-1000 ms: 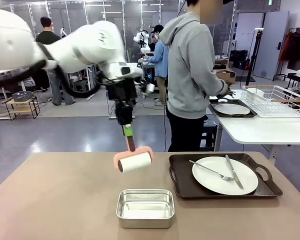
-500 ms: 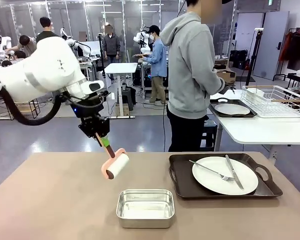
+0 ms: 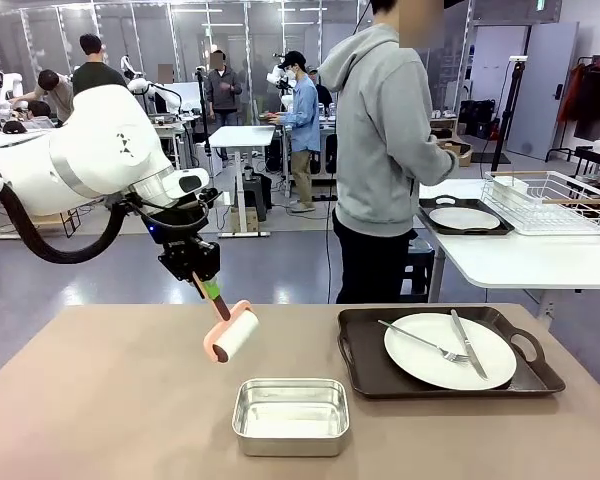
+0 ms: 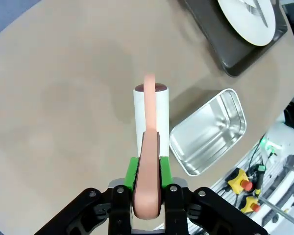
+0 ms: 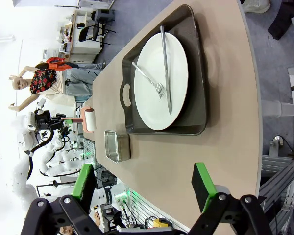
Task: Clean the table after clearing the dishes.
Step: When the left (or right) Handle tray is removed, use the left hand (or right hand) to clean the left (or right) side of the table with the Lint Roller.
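Table [image 3: 100, 400] top lies bare left of the steel pan [image 3: 291, 415]. In the front view the left gripper [image 3: 210, 288] is clamped on a lint roller [image 3: 235, 335] behind the pan, and a tray [image 3: 355, 372] sits to the pan's right. In the left wrist view the roller seems raised and should be pressed flat, then rolled away from the pan. In the right wrist view the right gripper [image 5: 143, 188] gapes empty.

Table [image 3: 100, 400] left half bare; steel pan [image 3: 291, 415] centre, tray [image 3: 365, 375] right obstruct.
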Controlling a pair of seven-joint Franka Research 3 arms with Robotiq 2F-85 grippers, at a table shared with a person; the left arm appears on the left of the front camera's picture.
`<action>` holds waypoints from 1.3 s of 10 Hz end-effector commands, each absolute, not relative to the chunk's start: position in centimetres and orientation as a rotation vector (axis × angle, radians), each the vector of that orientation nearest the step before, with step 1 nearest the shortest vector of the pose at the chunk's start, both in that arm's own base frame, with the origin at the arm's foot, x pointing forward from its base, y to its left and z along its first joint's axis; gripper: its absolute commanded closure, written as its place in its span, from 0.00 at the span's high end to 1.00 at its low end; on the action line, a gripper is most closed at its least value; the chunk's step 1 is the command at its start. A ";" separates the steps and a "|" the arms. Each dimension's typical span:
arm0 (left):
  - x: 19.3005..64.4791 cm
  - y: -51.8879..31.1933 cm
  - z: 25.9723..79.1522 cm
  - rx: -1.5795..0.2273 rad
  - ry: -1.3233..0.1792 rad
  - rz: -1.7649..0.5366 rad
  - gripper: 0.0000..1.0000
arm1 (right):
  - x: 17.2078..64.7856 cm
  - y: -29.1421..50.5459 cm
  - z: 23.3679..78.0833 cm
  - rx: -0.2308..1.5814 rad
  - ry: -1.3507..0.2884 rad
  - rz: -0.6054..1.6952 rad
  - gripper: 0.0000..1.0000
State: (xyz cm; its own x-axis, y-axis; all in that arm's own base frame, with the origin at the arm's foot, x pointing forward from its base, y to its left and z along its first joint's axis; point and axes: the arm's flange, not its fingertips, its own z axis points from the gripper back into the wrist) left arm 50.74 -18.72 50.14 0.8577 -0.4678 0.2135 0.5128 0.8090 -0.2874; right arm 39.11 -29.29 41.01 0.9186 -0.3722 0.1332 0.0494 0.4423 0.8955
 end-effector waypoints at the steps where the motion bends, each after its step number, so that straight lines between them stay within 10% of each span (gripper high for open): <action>1: 50.6 -19.1 50.2 -0.345 -0.136 -0.542 0.21 | 39.1 -29.2 41.3 1.085 -0.338 -0.264 1.00; 13: 53.5 -9.4 39.3 -0.660 -0.172 -0.090 0.21 | 39.1 -29.2 41.3 1.085 -0.338 -0.264 1.00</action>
